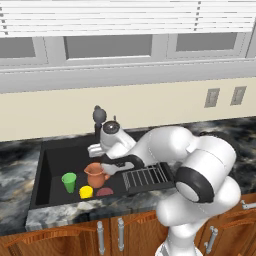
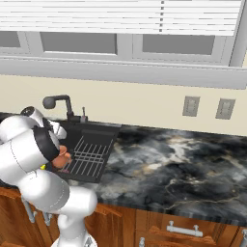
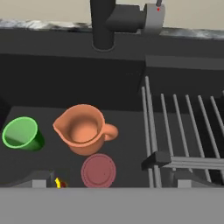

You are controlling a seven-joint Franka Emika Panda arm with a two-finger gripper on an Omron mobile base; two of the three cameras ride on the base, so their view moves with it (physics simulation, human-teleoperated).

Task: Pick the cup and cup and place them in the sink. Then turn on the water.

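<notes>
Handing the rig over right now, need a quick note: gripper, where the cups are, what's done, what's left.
Gripper: open, empty, above the sink.
Green cup: upright in the basin, left of the brown jug.
Yellow cup: in the basin near the front wall, beside a reddish disc.
Done: both cups are in the sink.
Left: turn on the water at the black faucet; no stream visible.
</notes>
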